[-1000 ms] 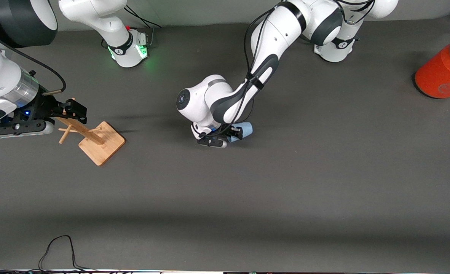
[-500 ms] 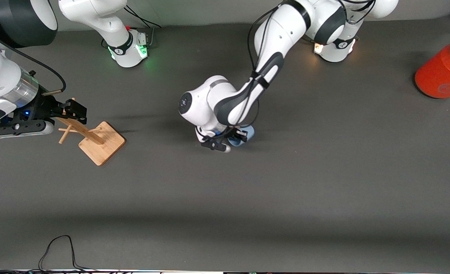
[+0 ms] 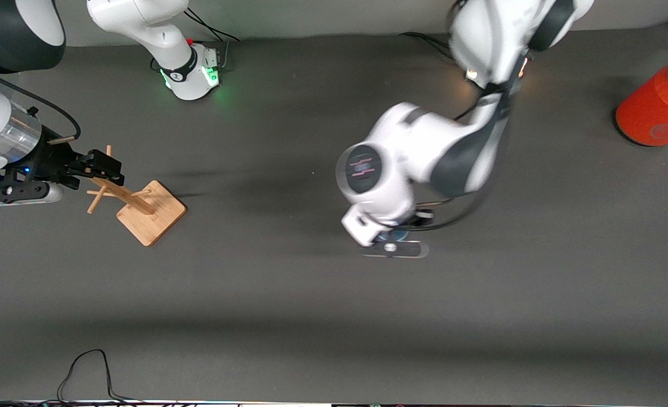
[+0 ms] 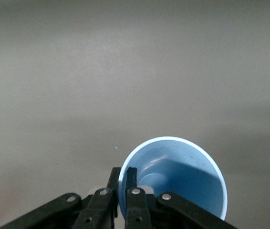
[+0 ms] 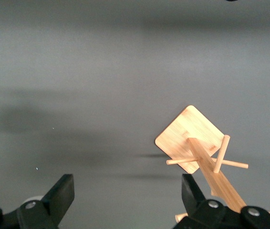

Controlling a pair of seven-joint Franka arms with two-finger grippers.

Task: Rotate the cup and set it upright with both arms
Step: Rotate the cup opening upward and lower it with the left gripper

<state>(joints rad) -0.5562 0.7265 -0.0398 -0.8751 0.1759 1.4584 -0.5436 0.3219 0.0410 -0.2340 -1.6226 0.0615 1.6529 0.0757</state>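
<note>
Pinching the rim of the cup point(image 4: 173, 183), the left gripper point(image 4: 123, 191) hangs over the middle of the table point(image 3: 334, 316) — one finger point(image 4: 132, 183) inside the wall, the other outside. The cup is light blue, its mouth open toward the wrist camera and the inside bare. In the front view the left arm point(image 3: 424, 152) covers nearly all of it; only a sliver of blue point(image 3: 397, 236) shows under the wrist, but it is held well clear of the table. The right gripper point(image 5: 125, 200) waits with fingers spread wide — over the table at the right arm's end, right above the top of a wooden peg stand point(image 3: 136, 202). The stand's post point(image 5: 216, 174) runs up beside one finger. An orange can point(image 3: 659, 104) with a grey lid stands at the left arm's end, well apart from the cup.
</note>
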